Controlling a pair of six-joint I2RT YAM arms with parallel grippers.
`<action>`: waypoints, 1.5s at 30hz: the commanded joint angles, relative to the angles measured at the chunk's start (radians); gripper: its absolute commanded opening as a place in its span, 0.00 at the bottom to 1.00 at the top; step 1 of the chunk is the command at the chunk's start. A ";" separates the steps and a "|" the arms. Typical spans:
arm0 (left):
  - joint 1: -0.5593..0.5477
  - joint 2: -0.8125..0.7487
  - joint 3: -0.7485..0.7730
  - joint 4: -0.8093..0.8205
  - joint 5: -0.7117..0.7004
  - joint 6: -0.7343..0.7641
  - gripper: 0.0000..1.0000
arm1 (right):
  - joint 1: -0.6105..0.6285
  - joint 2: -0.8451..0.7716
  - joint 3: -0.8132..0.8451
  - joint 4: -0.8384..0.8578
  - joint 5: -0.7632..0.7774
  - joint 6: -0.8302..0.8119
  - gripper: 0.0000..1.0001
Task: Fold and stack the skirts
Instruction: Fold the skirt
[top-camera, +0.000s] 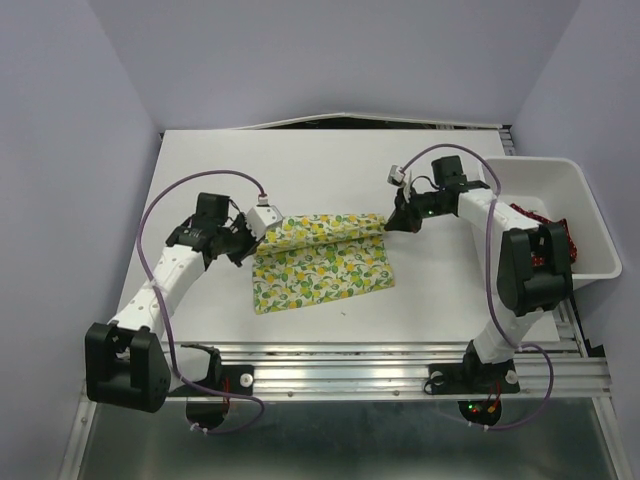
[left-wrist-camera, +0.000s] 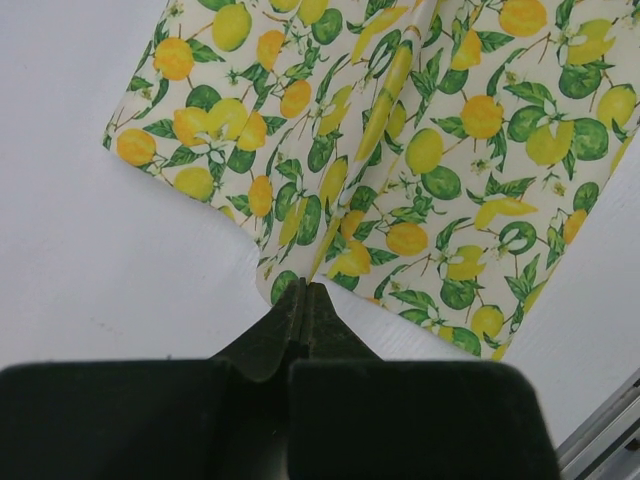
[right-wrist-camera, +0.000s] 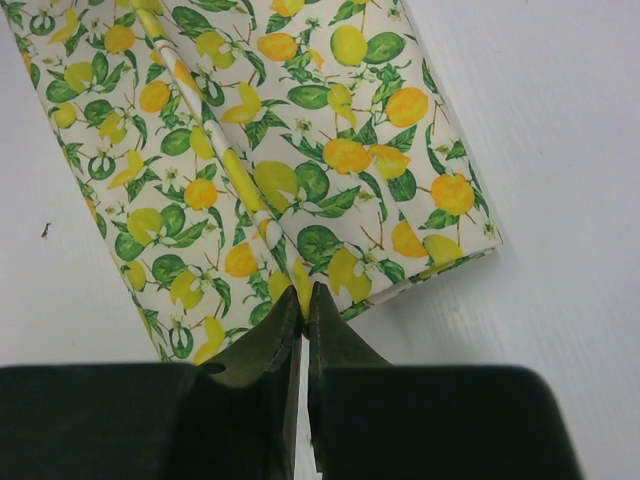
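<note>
White tabletop, lavender walls on three sides. The lemon-print skirt lies about midway between the left and right edges, with its far edge lifted off the table into a loose fold.

From above I can't make out either set of fingertips; both are just dark shapes at the skirt's far corners. The wrist cameras settle it. The left gripper has its jaws pressed together on the cloth's edge, and the right gripper is pinched the same way on a doubled-over corner. Both wrist views cut the skirt off at the frame.

The red skirt shows only in the overhead view — scraps of red inside the white bin at the right edge, mostly hidden behind the right arm. I can't tell how it lies.
</note>
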 joint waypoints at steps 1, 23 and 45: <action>0.010 -0.027 0.086 -0.078 -0.022 0.030 0.00 | -0.011 -0.062 0.070 -0.048 0.016 -0.026 0.01; -0.018 -0.176 0.027 -0.359 -0.024 0.179 0.00 | 0.060 -0.275 -0.213 -0.153 0.120 -0.316 0.01; -0.086 -0.145 0.028 -0.287 0.007 0.145 0.53 | 0.126 -0.287 -0.075 -0.048 0.186 -0.054 0.69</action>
